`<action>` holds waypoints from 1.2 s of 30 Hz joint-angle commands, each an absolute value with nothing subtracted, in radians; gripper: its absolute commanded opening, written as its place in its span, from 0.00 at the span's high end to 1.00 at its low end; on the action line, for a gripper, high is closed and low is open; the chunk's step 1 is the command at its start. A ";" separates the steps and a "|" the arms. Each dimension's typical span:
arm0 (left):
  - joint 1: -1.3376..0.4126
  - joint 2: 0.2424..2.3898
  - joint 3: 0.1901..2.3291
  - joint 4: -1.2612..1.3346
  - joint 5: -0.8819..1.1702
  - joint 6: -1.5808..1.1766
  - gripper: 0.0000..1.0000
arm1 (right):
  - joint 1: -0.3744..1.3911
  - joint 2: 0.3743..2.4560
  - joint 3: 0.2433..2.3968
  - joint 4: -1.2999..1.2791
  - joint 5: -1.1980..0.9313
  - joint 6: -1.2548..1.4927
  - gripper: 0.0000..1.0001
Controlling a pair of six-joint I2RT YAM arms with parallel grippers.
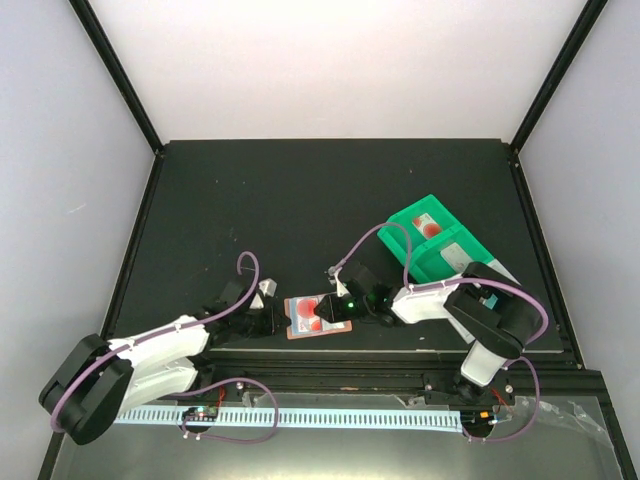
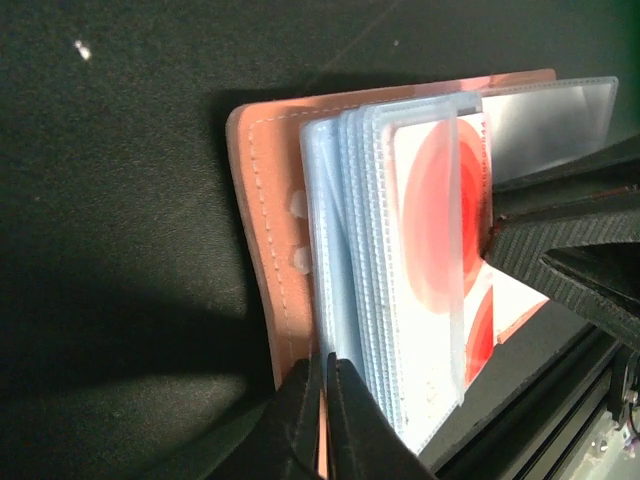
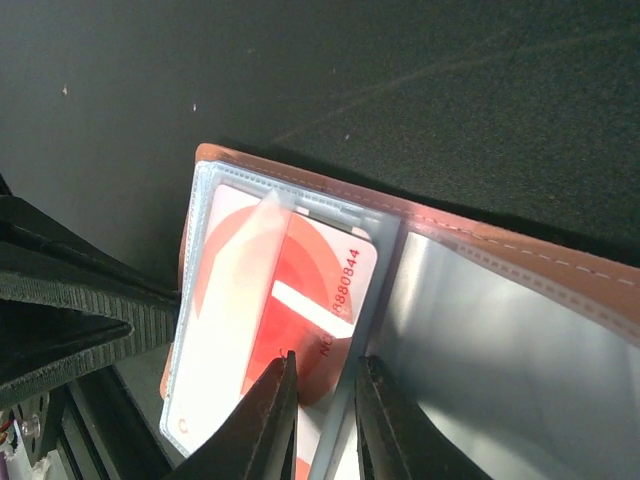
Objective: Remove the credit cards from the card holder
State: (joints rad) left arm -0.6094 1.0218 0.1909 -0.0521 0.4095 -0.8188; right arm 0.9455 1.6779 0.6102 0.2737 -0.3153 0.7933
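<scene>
From above, the card holder (image 1: 300, 322) lies open on the dark table (image 1: 300, 190), close to the near edge, and both sets of fingertips cover part of it. The left gripper (image 1: 272, 318) meets its left end and the right gripper (image 1: 340, 308) its right. The left arm reaches in low, and the right arm bends back on itself from beside the green bin (image 1: 402, 238) (something pale with a red spot lies in it, too small to name). The table behind the holder is open. In the left wrist view, the bottom frame edge cuts off the two dark fingers (image 2: 300, 420). They are pressed together on the edge of the salmon cover beside a fan of clear sleeves (image 2: 345, 250), and a red-and-white card (image 2: 430, 230) sits in the front sleeve. The holder's lower corner stops just short of the table's edge. In the right wrist view, that card is partly out of its sleeve and its printed number is cut short. The right fingers (image 3: 275, 420) are a narrow gap apart, open over the card's lower edge and the sleeve lip.
</scene>
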 commanded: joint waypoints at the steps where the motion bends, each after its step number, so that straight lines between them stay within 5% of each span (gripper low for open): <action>1: -0.602 1.042 0.194 -0.057 0.380 -0.786 0.98 | 0.940 1.658 0.589 0.195 -0.267 0.775 0.83; 25: -0.603 0.892 0.235 -0.067 0.439 -0.846 0.91 | 0.938 1.653 0.624 0.216 -0.319 0.802 0.77; 36: -0.603 1.049 0.193 0.093 0.476 -0.849 0.91 | 0.939 1.683 0.626 0.222 -0.333 0.803 0.77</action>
